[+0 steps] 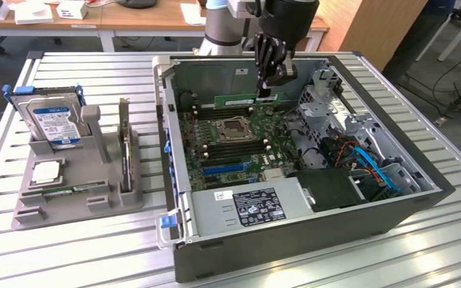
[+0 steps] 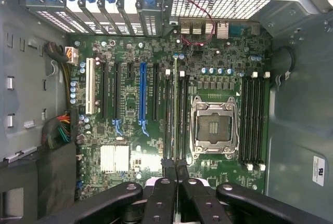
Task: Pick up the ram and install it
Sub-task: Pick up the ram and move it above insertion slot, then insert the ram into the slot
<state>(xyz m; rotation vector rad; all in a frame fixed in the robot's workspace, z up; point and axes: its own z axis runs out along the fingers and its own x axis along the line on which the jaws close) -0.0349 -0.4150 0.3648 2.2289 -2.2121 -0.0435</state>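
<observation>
Gripper (image 1: 268, 91) fingers (image 2: 167, 182) clamp the ram (image 1: 235, 102), holding it on edge over the motherboard (image 1: 214, 153). It lines up along a slot (image 2: 183, 115) beside the processor socket (image 2: 212, 128).

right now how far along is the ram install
Done: the ram is picked up, inside the open case. In hand: the gripper is shut on it, over the slots beside the CPU socket. Left: it does not look seated yet.
</observation>
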